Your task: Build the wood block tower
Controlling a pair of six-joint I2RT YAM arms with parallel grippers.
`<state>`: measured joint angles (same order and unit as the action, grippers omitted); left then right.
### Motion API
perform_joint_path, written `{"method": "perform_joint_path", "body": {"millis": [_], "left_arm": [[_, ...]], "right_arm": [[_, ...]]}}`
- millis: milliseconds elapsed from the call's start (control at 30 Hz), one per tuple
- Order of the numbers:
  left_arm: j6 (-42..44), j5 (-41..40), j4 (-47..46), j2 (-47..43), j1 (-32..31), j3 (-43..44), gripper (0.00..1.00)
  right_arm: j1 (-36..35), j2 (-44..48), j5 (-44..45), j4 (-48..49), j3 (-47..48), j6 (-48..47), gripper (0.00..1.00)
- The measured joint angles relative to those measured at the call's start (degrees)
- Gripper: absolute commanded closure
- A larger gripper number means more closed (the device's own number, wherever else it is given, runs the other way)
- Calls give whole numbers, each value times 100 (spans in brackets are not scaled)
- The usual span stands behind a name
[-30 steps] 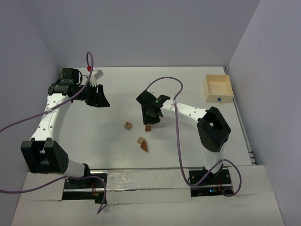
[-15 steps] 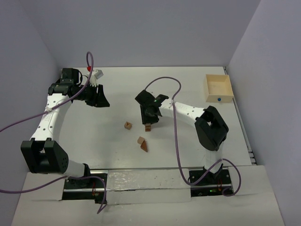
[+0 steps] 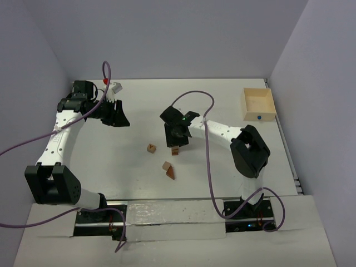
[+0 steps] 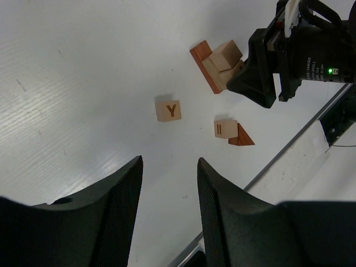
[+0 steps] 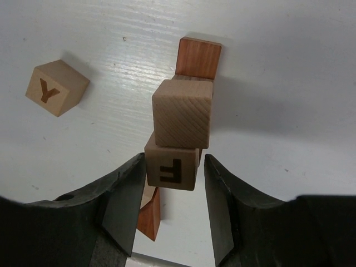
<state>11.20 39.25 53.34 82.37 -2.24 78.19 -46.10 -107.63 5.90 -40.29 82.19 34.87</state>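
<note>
The wood block tower (image 3: 175,149) stands mid-table under my right gripper (image 3: 178,138). In the right wrist view a tan cube marked F (image 5: 172,173) sits between the open fingers of that gripper (image 5: 174,164), with a narrow gap on each side. A plain tan cube (image 5: 182,114) overlaps its upper edge, and a reddish-brown bar (image 5: 198,57) shows beyond. Loose wood blocks lie nearby: a Y cube (image 3: 151,148), a tan cube (image 4: 225,129) and a reddish-brown wedge (image 4: 241,137) touching it. My left gripper (image 4: 169,161) hangs open and empty at the far left (image 3: 115,114).
An open light-wood box (image 3: 266,104) sits at the far right with a small blue thing (image 3: 259,117) on its front wall. Purple cables loop over both arms. A white and red fitting (image 3: 113,86) lies by the left gripper. A metal strip (image 3: 167,214) lines the near table edge.
The right arm's elbow has shifted slightly to the left while its gripper stays over the tower. The left arm and the loose blocks have not moved.
</note>
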Motion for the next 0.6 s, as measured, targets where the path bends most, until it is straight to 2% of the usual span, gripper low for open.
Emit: {"method": "perform_joint_path", "body": {"millis": [67, 167, 200, 600], "left_arm": [[2, 2, 0, 0, 0, 0, 48], [1, 4, 0, 0, 0, 0, 47], [6, 4, 0, 0, 0, 0, 47], [113, 88, 12, 0, 0, 0, 47]], "right_arm": [[8, 0, -15, 0, 0, 0, 27], [12, 2, -92, 5, -2, -69, 6], [12, 5, -116, 14, -8, -99, 3], [-1, 553, -184, 150, -388, -525, 1]]}}
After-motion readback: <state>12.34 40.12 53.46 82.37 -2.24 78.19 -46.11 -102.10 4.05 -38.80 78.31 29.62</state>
